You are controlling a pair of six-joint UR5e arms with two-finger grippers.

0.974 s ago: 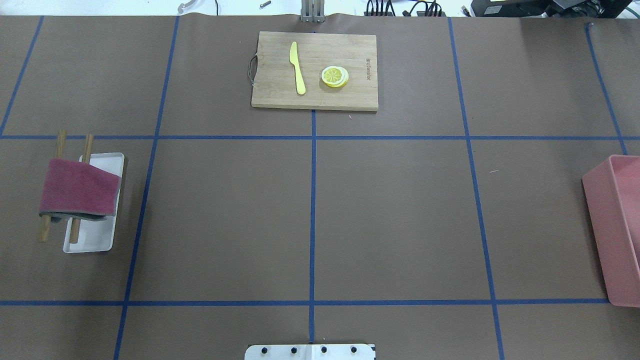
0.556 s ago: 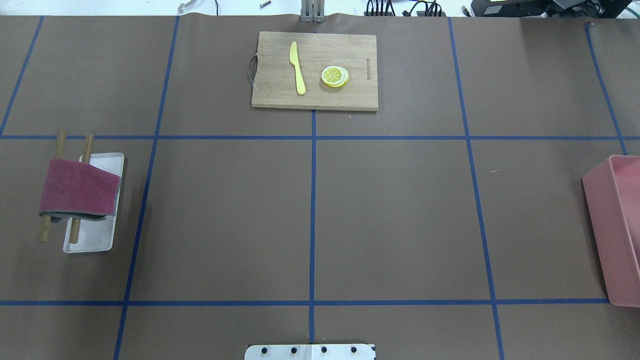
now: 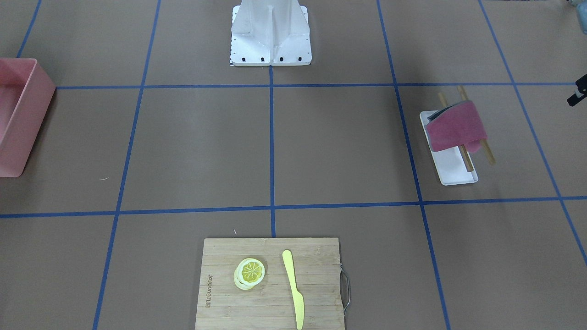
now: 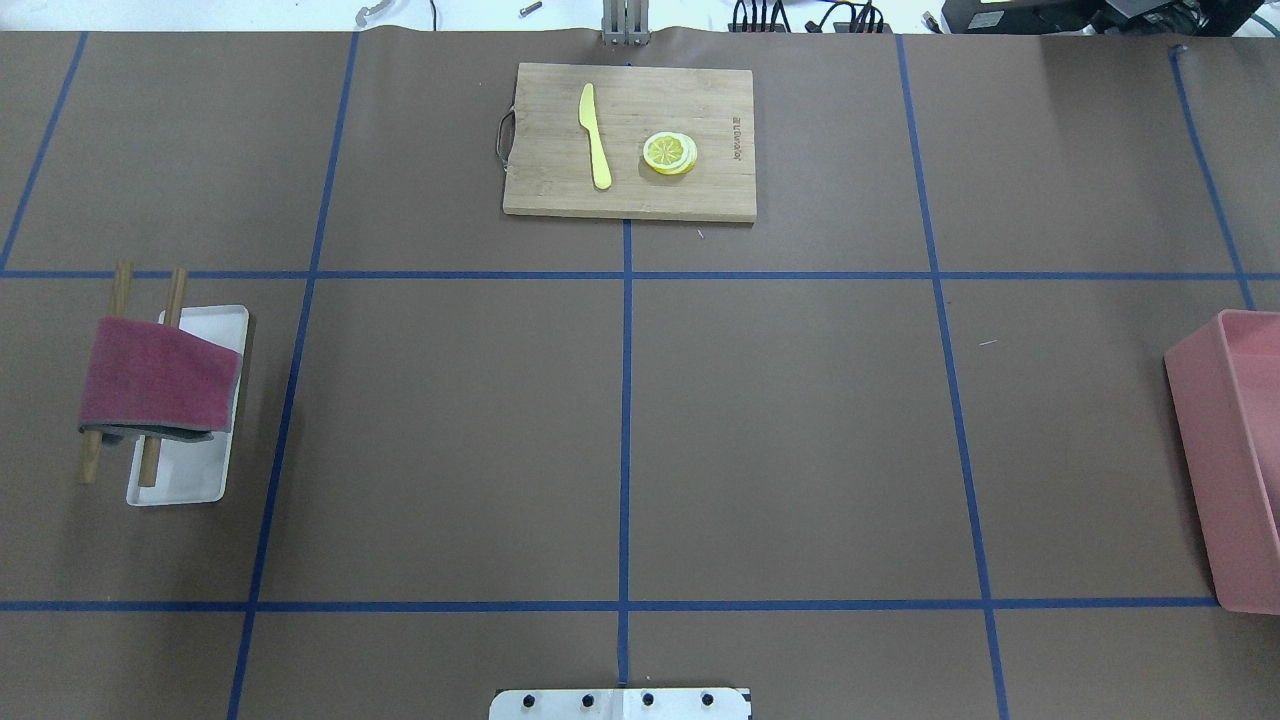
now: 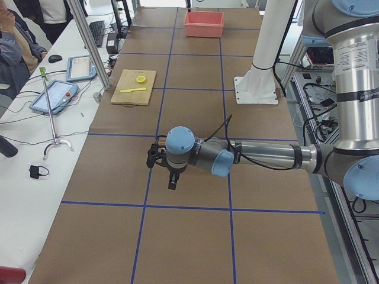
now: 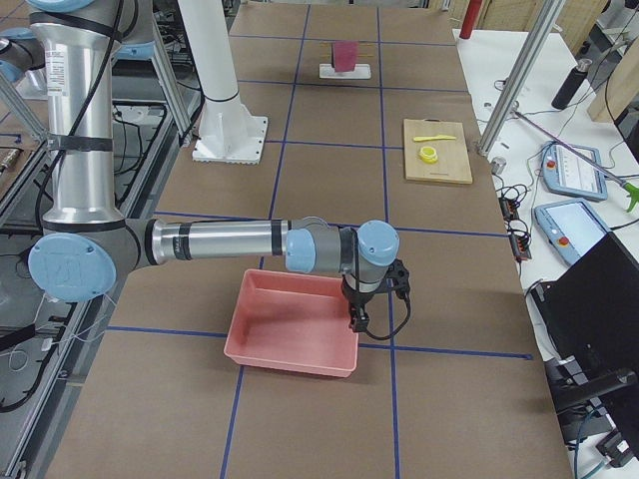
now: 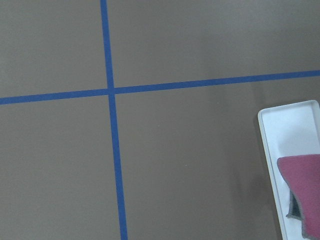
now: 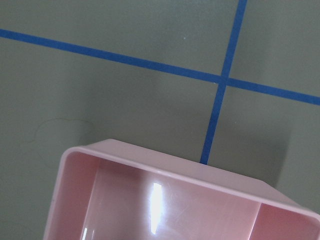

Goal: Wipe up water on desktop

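Nothing wiped yet — the cloth is on its rack.

My left tool [image 5: 171, 180] hangs above the table [image 4: 800, 440] close to the white tray [image 4: 190, 480], and my right tool [image 6: 357, 317] hangs over one edge of the pink bin [image 4: 1235, 500]. Each shows only in a side view, and both are open. The red cloth [image 4: 158, 378] lies draped over two wooden rods [image 4: 150, 460] across the tray, on the robot's left, with neither tool touching it. The brown table with its blue tape lines fills both main views, yet I can make out no puddle or wet patch on it. By my reading the whole job remains — take the cloth, find the water, wipe.
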